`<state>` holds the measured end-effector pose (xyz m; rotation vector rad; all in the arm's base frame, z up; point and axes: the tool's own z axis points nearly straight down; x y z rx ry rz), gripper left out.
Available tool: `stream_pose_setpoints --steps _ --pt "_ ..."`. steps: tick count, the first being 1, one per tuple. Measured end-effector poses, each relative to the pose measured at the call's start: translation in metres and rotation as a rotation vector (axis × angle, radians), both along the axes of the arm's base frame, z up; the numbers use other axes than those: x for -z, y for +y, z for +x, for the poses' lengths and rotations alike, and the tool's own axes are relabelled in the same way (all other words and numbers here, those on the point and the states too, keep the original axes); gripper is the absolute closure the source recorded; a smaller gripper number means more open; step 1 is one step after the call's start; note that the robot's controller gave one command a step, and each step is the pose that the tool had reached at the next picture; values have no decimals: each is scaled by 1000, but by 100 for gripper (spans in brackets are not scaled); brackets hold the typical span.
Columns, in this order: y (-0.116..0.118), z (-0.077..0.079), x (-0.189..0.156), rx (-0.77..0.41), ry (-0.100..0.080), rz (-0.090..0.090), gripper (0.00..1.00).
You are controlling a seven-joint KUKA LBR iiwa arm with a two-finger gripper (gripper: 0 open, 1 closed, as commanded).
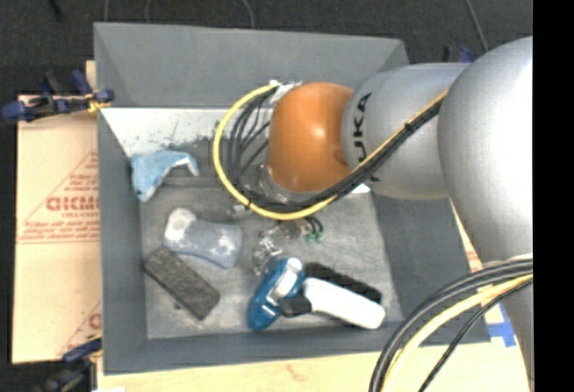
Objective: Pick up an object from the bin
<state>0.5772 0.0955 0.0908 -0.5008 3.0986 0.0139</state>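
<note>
My gripper (267,250) hangs low over the middle of the bin, mostly hidden under the arm's orange cover. Just below it lies a blue, rounded plastic thing (267,299) with a white part on top. A white handle-shaped piece with a black back (345,302) lies against that thing's right side. To the gripper's left lies a clear, crumpled plastic packet (203,239) with a pale cap end. Something small and green (312,236) shows just right of the gripper.
A dark grey, rough oblong block (181,283) lies at the lower left of the bin. A light blue cloth (154,169) is bunched in the upper left corner. The arm covers the bin's upper right part.
</note>
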Motion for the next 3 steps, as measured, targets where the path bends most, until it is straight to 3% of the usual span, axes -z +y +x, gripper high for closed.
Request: stream_pose_setpoints --steps 1,2,3 --pt "-5 10 -20 -151 -4 -11 0" --pt "45 14 11 -311 -7 -10 0" --pt "45 29 18 -426 -13 -5 100"
